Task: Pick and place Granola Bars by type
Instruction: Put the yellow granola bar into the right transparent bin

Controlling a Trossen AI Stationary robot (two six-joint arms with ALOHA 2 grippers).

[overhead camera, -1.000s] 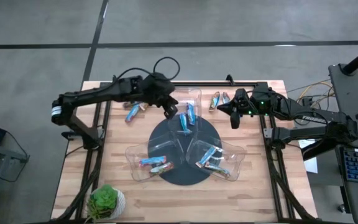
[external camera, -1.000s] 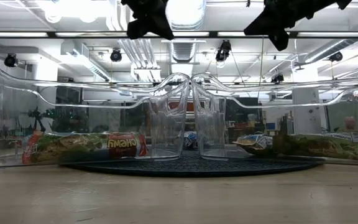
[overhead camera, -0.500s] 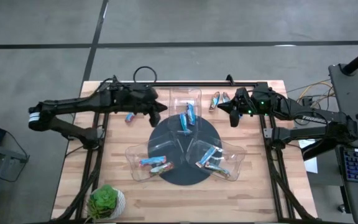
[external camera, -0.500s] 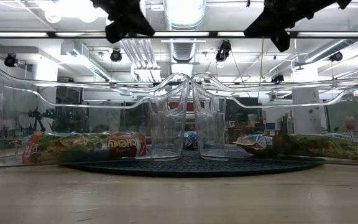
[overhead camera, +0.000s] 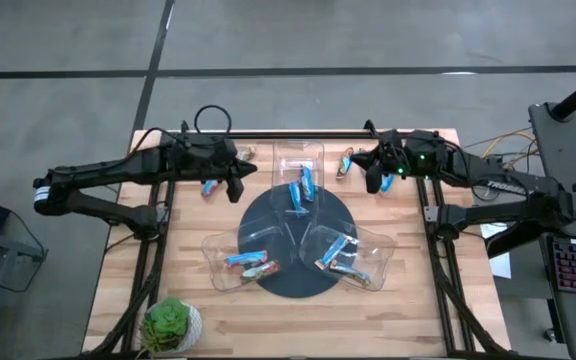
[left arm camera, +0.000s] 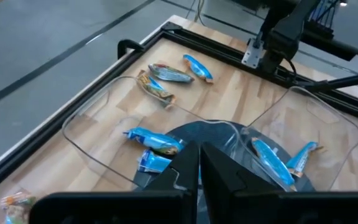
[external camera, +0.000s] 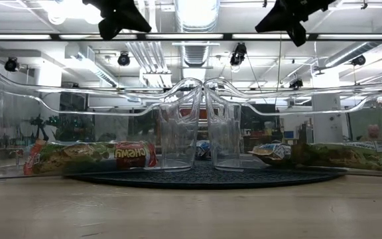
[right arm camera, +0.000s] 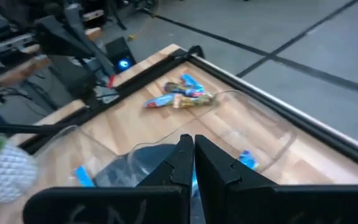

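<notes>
Both pairs of jaws are pressed shut on nothing: the left gripper [overhead camera: 236, 188] hangs over the upper left of the table beside a few loose granola bars [overhead camera: 211, 186], and the right gripper [overhead camera: 372, 180] hangs over the upper right, next to three more bars [overhead camera: 347, 161] lying on the wood. Other bars already sit in the three clear plastic trays [overhead camera: 230, 262] set around a dark round mat [overhead camera: 268, 222] in the middle of the frame: blue ones in the upper tray, mixed blue and tan ones in the two lower trays. Such bars look light, with a stiff core under a thin, shiny wrapper that is likely slippery and crinkles at its sealed ends; I would take one across its narrow middle, fingers on the two long sides, rather than by the flat end flaps. They lie flat on a pale wooden table [overhead camera: 428, 300] edged with black rails, so the fingertips would have to come right down to the boards. A small potted plant [overhead camera: 171, 322] stands at the lower left corner. Around the table is grey concrete floor, and the low view shows ceiling lights and ducts behind.
</notes>
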